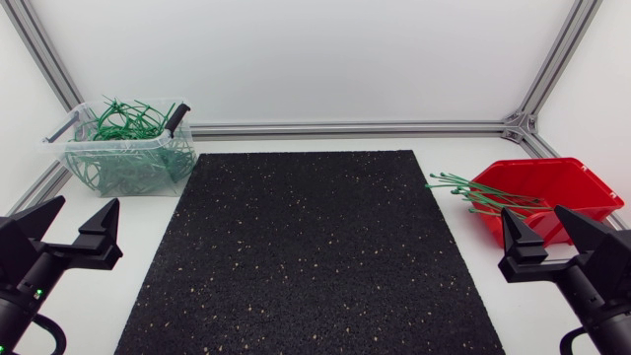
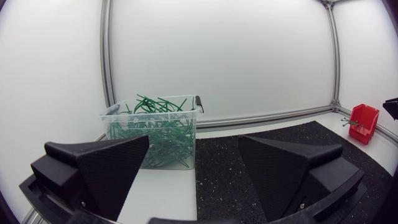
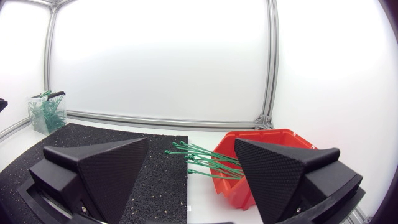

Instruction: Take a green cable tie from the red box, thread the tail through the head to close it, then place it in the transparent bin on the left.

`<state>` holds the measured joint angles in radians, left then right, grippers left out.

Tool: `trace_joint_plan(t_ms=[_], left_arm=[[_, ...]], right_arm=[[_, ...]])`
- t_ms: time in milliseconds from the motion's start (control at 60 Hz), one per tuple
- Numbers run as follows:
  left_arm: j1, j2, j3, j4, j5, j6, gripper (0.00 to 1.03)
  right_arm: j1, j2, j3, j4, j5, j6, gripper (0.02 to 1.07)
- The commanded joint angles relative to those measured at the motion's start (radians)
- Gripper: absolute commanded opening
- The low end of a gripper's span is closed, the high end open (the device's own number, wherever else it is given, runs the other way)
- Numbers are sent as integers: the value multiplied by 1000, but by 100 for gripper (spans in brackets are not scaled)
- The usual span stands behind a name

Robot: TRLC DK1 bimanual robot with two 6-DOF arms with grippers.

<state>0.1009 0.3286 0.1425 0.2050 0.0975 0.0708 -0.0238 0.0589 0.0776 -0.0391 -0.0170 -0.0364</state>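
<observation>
**A:** Start at the left. How does the left gripper [image 1: 82, 209] stand?

**B:** Fingers spread wide, nothing between them. The transparent bin [image 1: 69, 144] sits ahead of it, slightly towards its outer finger, heaped with green loops.

**A:** So it's near the drop-off, not the supply?

**B:** Yes. The red box [image 1: 592, 197] is far off beyond its inner finger, across the black mat [image 1: 306, 256].

**A:** And the green cable ties [image 3: 202, 162]?

**B:** They lie just ahead of the right gripper [image 1: 535, 219], whose fingers are also parted and empty. A loose bundle pokes out over the box's open lip, and the free ends overhang the table beside the mat.

**A:** Which way do they run?

**B:** Their long axis goes from the box, ahead of the outer finger, slanting across the gap towards the inner finger. I judge the right arm is much the nearer one for the pick (the left would have to cross the whole mat).

**A:** What can't you make out?

**B:** The ties overlap, so I can't separate a single one. The ends are too small to tell head from tail. In the overhead view the right gripper covers part of the box. In the wrist view its outer finger cuts off the near wall, so I can't tell how many ties lie deeper inside.
</observation>
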Motion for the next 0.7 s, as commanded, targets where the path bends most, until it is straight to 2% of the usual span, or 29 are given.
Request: trace_joint_plan(t_ms=[0,517,683], left_arm=[[-17,-45,-38,-22,-14,-27,100],[-101,-328,-142,-205,-97,-71,100],[-101,-329,-142,-205,-97,-71,100]], right_arm=[[18,-43,-60,31,14,32,103],[24,-59,-78,39,17,36,103],[24,-59,-78,39,17,36,102]])
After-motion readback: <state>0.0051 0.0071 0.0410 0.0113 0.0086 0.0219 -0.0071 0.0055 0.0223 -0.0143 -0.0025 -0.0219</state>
